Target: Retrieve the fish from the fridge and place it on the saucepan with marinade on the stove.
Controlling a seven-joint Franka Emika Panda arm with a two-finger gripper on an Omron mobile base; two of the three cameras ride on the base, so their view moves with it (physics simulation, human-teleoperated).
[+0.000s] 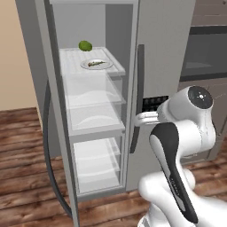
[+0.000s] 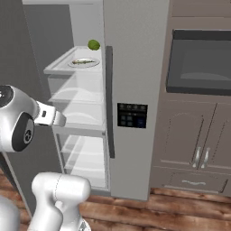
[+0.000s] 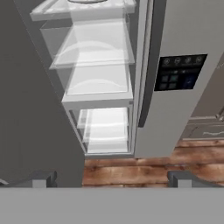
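The fridge [image 1: 165,44] [image 2: 135,54] [image 3: 183,39] stands with its left door [image 1: 56,133] swung open, showing white shelves. The fish [image 1: 96,64] [image 2: 83,61] lies on a small white plate [image 1: 86,66] [image 2: 95,64] on the top shelf. My gripper [image 3: 113,178] is open with nothing between its fingers; it hangs in front of the open compartment, well below and short of the fish. The fingertips [image 3: 43,178] frame the lower shelves and the floor. The saucepan, the marinade and the stove are out of view.
A round green fruit [image 1: 85,45] [image 2: 94,44] sits behind the plate on the same shelf. A dark built-in oven [image 1: 208,53] [image 2: 200,61] and brown cabinets [image 2: 198,149] stand to the right of the fridge. The floor [image 3: 131,168] is wooden planks.
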